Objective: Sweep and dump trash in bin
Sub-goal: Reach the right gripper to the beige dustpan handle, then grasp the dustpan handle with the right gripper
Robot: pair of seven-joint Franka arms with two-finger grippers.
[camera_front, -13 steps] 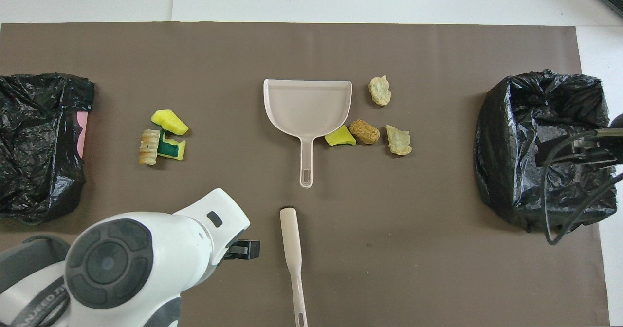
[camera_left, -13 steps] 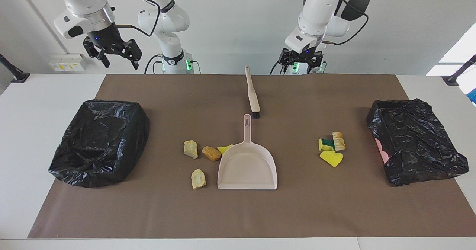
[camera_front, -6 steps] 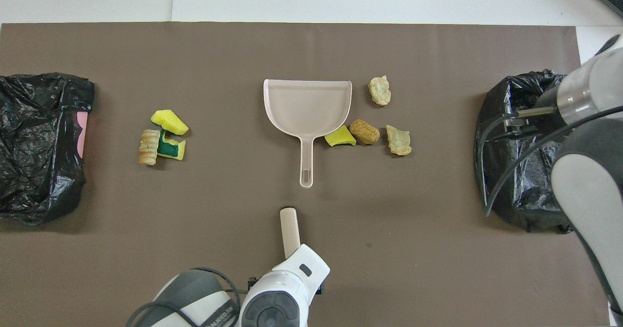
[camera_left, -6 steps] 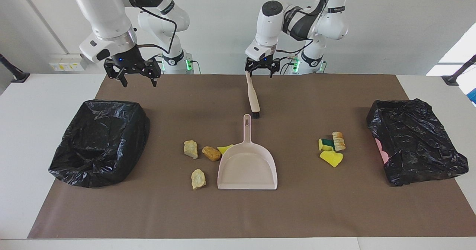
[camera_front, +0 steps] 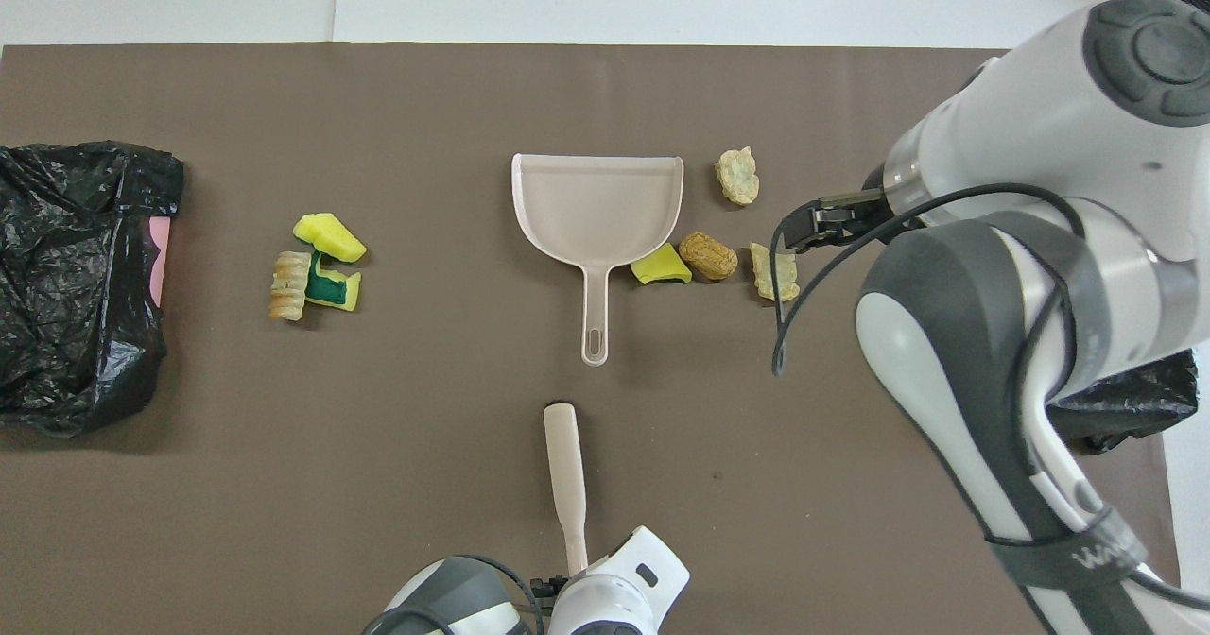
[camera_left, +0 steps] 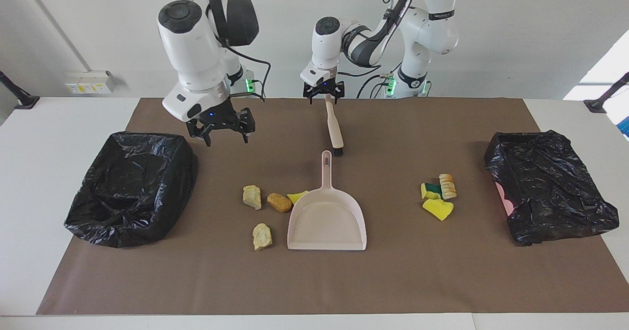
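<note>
Over the brush (camera_left: 333,122) handle's end, nearest the robots, I see the L gripper (camera_left: 323,96) low with fingers spread, nothing in them; can't tell if it touches the handle. L arm comes in across the table's middle. In overhead view only its wrist shows at the bottom edge, gripper hidden.

R gripper (camera_left: 223,132) hangs up in the air, fingers apart, empty, over the mat (camera_left: 314,281) beside the black-lined bin (camera_left: 130,185) at the R arm's end. Overhead view shows its tip (camera_front: 818,224) by the lumps, but that is height only; no contact.

Brush lies flat, bristles pointing at the dustpan (camera_left: 327,219) handle, a small gap between. Dustpan flat mid-mat, mouth away from the robots, pan bare.

Trash, 7 pcs, all on the mat:
- R-arm side of dustpan: yellow-green wedge (camera_left: 297,196) touching the pan's edge, brown lump (camera_left: 279,202) just beside it, tan lump (camera_left: 252,197) next, 2nd tan lump (camera_left: 262,236) farther from robots.
- L-arm side, well apart from pan: green/yellow sponge (camera_left: 431,190), ridged beige piece (camera_left: 447,186), yellow piece (camera_left: 438,208), bunched together.

2nd black-lined bin (camera_left: 548,185) at the L arm's end, pink showing at its rim.
</note>
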